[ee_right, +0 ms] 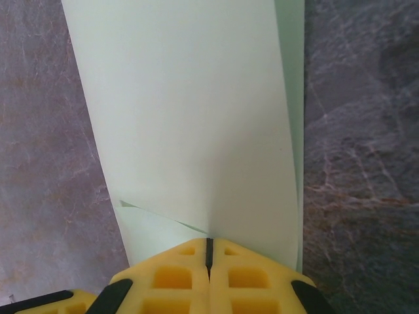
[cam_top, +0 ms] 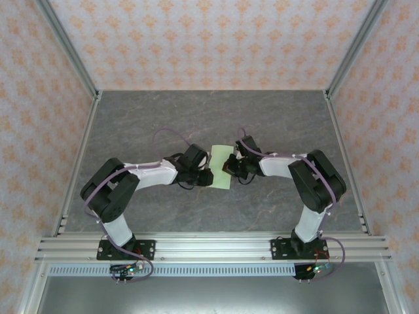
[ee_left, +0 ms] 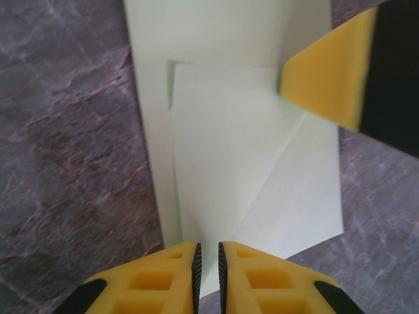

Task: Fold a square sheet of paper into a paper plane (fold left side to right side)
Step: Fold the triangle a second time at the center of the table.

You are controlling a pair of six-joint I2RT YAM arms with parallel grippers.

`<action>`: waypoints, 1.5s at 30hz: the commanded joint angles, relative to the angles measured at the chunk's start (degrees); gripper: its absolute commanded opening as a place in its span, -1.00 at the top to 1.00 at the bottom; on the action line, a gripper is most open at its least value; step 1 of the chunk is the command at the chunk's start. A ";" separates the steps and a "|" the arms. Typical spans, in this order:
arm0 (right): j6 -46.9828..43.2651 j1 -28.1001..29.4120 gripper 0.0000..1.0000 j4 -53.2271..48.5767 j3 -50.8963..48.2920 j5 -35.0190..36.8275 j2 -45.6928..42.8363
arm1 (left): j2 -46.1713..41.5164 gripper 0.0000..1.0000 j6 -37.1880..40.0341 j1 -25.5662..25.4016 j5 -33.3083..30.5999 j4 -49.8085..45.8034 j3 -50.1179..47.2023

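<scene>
Lying near the middle of the grey marbled worktop [cam_top: 163, 118], the pale green sheet of paper [cam_top: 220, 163] sits between the two arms, which reach in from either side so that their tips face each other across it. The left gripper [cam_top: 211, 178] meets the sheet's lower left edge. In the left wrist view its yellow fingers [ee_left: 163, 278] stand a narrow slit apart, barely open, with the near edge of the sheet [ee_left: 222, 163] running down into the gap; the slit looks wider than the thin paper, so nothing appears pinched there. That view also shows the sheet partly folded: a smaller flap lies on a wider lower layer, and a diagonal crease climbs from the fingers toward the upper right. The right gripper [cam_top: 229, 169] is at the sheet's opposite edge, and one of its yellow fingers [ee_left: 327, 72] overlaps the upper right part of the paper. In the right wrist view its tips [ee_right: 209, 243] are pressed tight together, clamped on the paper [ee_right: 196, 118], whose top layer rises out of the seam in a smooth curve while a lower layer peeks out at the lower left and along the right side. Around the worktop stand walls with a pale orange pattern [cam_top: 209, 39] and aluminium frame rails [cam_top: 209, 247].
</scene>
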 commanded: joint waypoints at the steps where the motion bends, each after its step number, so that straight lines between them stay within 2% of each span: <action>1: -1.17 0.01 0.97 -4.06 0.56 2.91 1.55 | -1.45 0.75 -1.02 0.25 2.89 -0.88 2.41; 6: -1.36 -0.02 0.97 -4.32 0.54 2.83 1.58 | 1.35 0.90 -1.10 0.27 5.02 -0.79 4.89; 19: -1.88 -0.01 0.97 -5.12 0.58 2.74 1.69 | 8.16 0.96 -0.90 0.34 5.67 -0.45 8.53; 29: -2.50 0.02 0.97 -6.47 0.80 3.09 1.80 | 8.05 0.97 -2.73 0.55 3.97 -0.58 6.31; 45: -3.32 0.02 0.98 -10.95 2.56 3.83 3.92 | 2.76 0.98 -2.65 1.04 2.79 -2.23 -0.91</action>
